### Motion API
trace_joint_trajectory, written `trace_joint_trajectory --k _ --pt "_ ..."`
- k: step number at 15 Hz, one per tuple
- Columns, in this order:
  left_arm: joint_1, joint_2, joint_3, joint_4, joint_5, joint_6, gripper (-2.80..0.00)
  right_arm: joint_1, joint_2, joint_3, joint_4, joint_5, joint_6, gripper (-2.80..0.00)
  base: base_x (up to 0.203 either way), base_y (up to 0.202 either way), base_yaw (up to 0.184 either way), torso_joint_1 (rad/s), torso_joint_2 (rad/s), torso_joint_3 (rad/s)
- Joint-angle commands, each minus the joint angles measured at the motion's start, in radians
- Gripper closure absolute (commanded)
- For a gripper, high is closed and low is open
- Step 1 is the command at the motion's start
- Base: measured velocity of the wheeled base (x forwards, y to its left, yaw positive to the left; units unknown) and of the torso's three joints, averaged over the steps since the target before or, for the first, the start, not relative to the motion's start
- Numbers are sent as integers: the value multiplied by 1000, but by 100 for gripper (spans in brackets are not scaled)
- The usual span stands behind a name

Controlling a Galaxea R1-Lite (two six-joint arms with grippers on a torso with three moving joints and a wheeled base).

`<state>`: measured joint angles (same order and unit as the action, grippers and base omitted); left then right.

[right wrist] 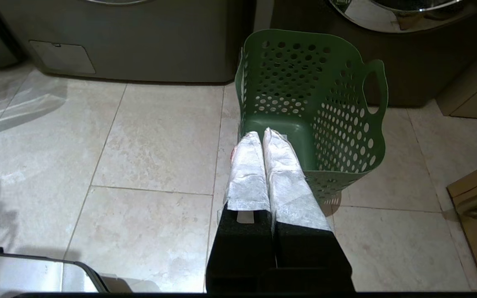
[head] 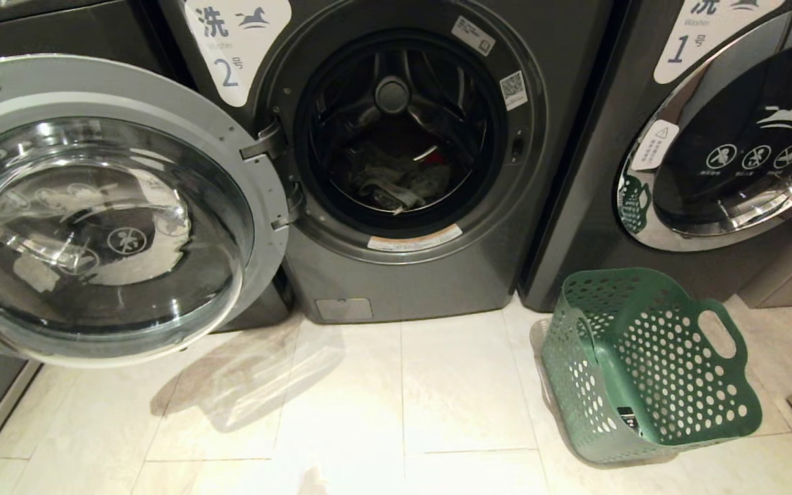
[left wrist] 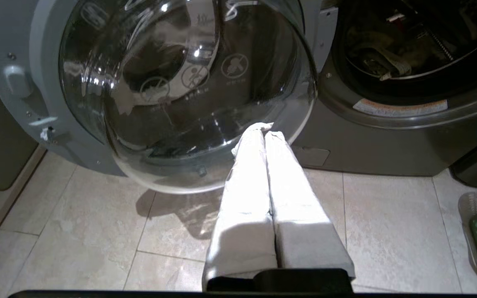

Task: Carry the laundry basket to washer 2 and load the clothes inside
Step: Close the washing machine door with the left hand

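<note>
— Nearest? Left fingers [left wrist: 264, 131] pressed together, holding nothing, close to the open glass door [left wrist: 189, 95]. Right fingers [right wrist: 261, 136] pressed together too, above the tiled floor [right wrist: 155, 136].

— Then? Green basket [head: 650, 364] empty on the floor, before washer 1 [head: 733, 137].

— Farthest? Clothes [head: 396, 182] lying inside washer 2 [head: 403, 130].

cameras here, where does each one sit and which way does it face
Head view: high on the robot, looking down at washer 2, its open door and the laundry basket; no arm shows.
Left wrist view: behind the shut left claw, facing the door glass.
Right wrist view: behind the shut right claw, facing the empty basket.
Shared: head and right wrist both show the basket.
</note>
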<state>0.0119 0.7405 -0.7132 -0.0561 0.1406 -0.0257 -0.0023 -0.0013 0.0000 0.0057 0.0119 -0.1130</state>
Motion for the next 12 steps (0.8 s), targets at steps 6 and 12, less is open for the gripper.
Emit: trace_joint_trajectory --k 6,12 --pt "0 -267 284 24 -38 0 0 -1 1 0 0 2 -8 0 -105 0 -1 1 -1 2" --pt "2 -341 260 198 -41 -58 0 -1 1 0 0 2 -5 0 -94 0 -4 0 0 3"
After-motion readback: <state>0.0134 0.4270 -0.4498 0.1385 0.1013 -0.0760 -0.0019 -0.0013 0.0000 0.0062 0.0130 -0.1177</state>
